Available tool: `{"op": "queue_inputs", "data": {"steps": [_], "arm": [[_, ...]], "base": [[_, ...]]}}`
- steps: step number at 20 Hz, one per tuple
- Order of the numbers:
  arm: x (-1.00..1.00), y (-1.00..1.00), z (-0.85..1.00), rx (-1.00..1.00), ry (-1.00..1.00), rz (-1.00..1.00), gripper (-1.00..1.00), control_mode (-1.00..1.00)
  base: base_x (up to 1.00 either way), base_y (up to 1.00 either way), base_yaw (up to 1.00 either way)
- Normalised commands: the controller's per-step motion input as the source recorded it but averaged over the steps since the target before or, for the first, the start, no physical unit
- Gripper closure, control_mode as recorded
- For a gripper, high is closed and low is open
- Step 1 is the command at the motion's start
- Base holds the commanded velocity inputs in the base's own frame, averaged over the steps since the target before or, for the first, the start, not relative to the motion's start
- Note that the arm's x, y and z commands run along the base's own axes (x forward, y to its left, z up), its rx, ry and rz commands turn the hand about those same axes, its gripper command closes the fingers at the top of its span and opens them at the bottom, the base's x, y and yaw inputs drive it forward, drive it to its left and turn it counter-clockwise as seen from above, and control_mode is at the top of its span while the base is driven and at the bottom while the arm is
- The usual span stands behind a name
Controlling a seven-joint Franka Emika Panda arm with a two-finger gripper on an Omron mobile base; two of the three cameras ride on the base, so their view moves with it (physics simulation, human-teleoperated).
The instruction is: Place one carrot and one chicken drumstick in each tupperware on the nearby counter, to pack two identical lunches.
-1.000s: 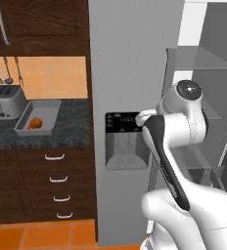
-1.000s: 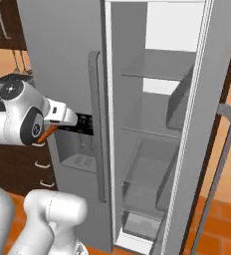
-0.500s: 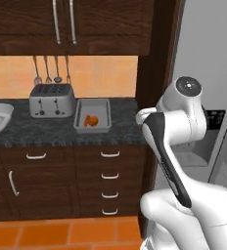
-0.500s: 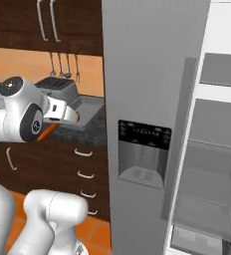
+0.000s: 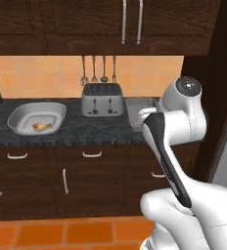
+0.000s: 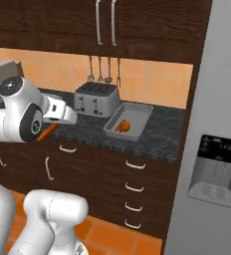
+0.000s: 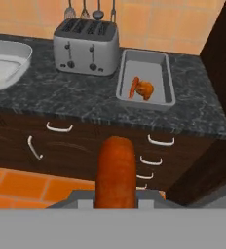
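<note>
1. One silver toaster [image 7: 87, 47] stands on the counter [image 7: 76, 99], and everything else I place from it.
2. There are two tupperwares. The rectangular tray [image 7: 146, 99] sits just beside the toaster on the fridge side; the rounded bowl [image 5: 17, 114] sits near the toaster's other side, with a stretch of bare stone between them.
3. I count two carrots. One carrot [image 7: 134, 87] lies in the tray. The other carrot [image 7: 116, 170] sticks out from the gripper [image 7: 116, 194], out in front of the counter and below the toaster, over the drawer fronts.
4. Drumsticks: one drumstick [image 7: 145, 90] lies in the tray, touching the carrot there. In the bowl there is one small golden-brown piece [image 5: 42, 127]; it looks like the second drumstick, though it is too small to be sure.
5. The fingers are closed narrowly on the carrot's thick end; the fingertips themselves show on either side of it.
6. Four utensils [image 5: 98, 68] hang on the orange wall just above the toaster.
7. In the right base view the held carrot pokes out beneath the arm's wrist, well to the bowl side of the toaster.
</note>
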Motion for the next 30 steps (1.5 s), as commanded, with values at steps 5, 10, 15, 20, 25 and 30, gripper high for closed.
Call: {"op": "queue_inputs", "data": {"steps": [5,10,15,20,25,30], "arm": [[0.0,0.0,0.0,0.0,0.0,0.0,1.0,1.0],[0.0,0.0,0.0,0.0,0.0,0.0,1.0,1.0],[0.0,0.0,0.0,0.0,0.0,0.0,1.0,1.0],[0.0,0.0,0.0,0.0,0.0,0.0,1.0,1.0],[0.12,-0.09,-0.01,0.01,-0.01,0.0,1.0,-1.0],[0.89,-0.46,-0.69,0.06,-0.01,0.0,1.0,-1.0]], "base": [[0.23,1.0,-0.02],[0.35,1.0,-0.01],[0.57,0.99,-0.03],[0.83,0.5,-0.03],[0.49,-0.12,0.0],[0.0,0.0,0.0]]}}
